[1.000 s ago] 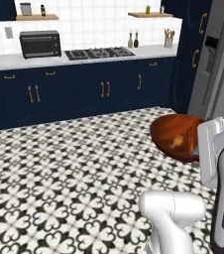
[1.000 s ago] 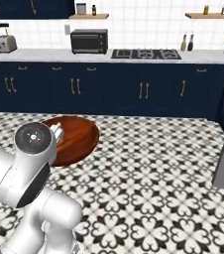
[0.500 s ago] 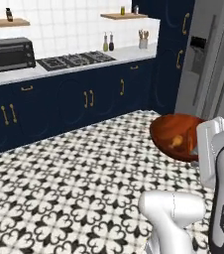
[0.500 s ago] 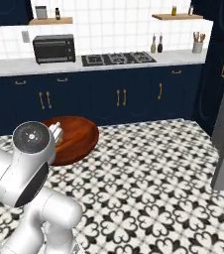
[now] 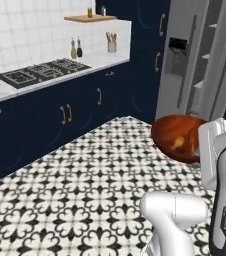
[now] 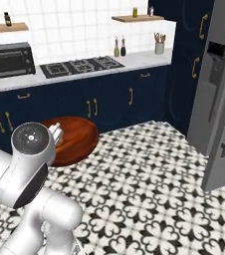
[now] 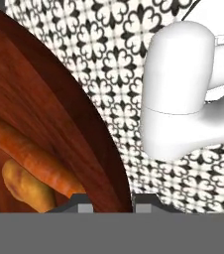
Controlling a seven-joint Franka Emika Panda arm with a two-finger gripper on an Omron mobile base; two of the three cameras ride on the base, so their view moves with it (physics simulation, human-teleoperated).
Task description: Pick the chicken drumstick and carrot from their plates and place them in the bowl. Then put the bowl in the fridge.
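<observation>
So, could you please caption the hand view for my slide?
Gripper clamps the wooden bowl's rim; carrot and chicken drumstick inside.

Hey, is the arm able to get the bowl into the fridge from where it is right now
Probably not yet. The gripper holds the bowl by its rim over the tiled floor, and the fridge stands off to the side with its door open.

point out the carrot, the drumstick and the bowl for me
carrot (image 7: 32,156): hand view, middle of its orange length inside the bowl.
chicken drumstick (image 7: 27,187): hand view, its yellowish meaty end under the carrot.
bowl (image 5: 167,134): left base view, left part of its brown wall, near the rim.
</observation>
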